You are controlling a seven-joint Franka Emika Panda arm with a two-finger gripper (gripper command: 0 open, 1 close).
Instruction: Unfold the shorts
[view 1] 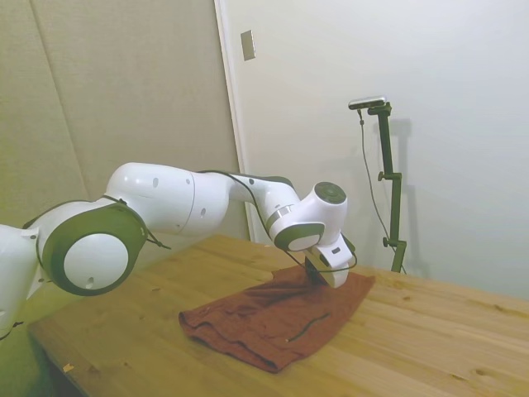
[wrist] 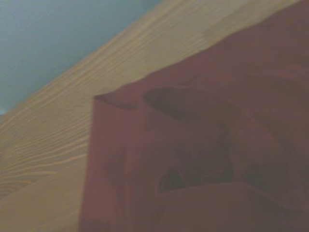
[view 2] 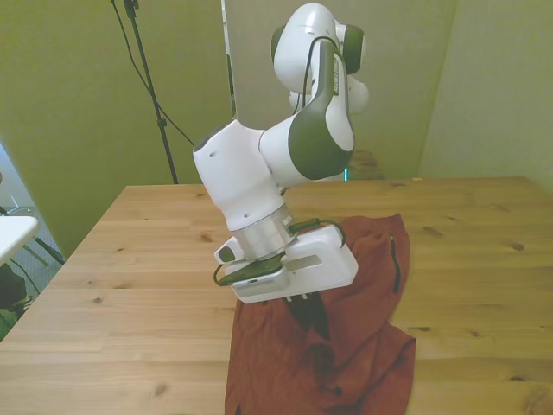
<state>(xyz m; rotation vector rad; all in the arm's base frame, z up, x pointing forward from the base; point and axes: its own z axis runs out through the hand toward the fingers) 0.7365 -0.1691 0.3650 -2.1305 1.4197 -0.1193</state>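
While the pale wooden plank table (view 1: 430, 331) carries the cloth, the white Franka arm (view 1: 165, 207) bends low over it.
The rust-red soft fabric shorts (view 1: 273, 318) lie rumpled on the table's middle, running toward the near edge in the front view, a dark slit-like mark (view 2: 394, 264) on their right side there. The dark two-finger gripper (view 2: 313, 318) points down onto the fabric; its jaws are close together, but whether they are pinched on cloth I cannot tell.
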